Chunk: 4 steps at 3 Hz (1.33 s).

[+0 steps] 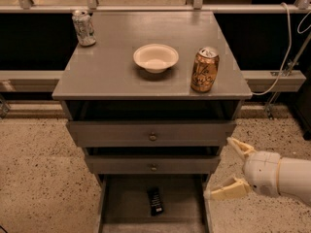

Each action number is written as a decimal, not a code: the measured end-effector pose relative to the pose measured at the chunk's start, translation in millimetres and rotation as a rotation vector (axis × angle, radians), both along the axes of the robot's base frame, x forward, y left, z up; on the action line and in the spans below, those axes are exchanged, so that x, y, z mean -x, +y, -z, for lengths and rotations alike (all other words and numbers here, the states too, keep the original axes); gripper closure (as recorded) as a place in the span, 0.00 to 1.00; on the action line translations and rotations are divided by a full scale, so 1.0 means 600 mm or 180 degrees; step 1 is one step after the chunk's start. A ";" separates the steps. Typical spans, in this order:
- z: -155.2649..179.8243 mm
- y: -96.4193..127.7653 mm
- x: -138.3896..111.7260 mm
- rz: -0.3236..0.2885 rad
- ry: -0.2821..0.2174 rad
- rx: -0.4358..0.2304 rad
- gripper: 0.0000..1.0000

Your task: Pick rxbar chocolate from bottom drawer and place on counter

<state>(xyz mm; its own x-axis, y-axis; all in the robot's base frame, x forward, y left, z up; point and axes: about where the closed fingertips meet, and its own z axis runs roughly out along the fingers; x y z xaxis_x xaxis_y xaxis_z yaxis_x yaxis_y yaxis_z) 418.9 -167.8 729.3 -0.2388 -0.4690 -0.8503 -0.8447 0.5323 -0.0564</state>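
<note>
At lower right, gripper spread and empty, outside bottom drawer wall. Lower centre, rxbar chocolate flat on its floor. Could clip that wall going in, or slip off thin bar.

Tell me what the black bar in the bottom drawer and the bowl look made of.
The rxbar chocolate: likely thin plastic-film wrapper, black with faint light print. The bowl: matte cream, paper or plastic; cannot tell which. The tool, open, hangs right of the bottom drawer.
</note>
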 end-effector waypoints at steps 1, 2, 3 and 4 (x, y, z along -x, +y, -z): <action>0.033 0.008 0.002 -0.0126 -0.0124 -0.0167 0.00; 0.052 0.049 -0.007 -0.0506 -0.0084 -0.0236 0.00; 0.097 0.110 -0.009 -0.0807 -0.0226 -0.0514 0.00; 0.183 0.175 -0.003 -0.1145 -0.0572 -0.0578 0.00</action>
<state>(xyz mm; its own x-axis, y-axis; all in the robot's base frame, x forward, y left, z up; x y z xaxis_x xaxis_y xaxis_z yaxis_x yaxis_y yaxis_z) 420.7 -62.9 619.6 0.0717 -0.3342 -0.9398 -0.9633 0.2211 -0.1521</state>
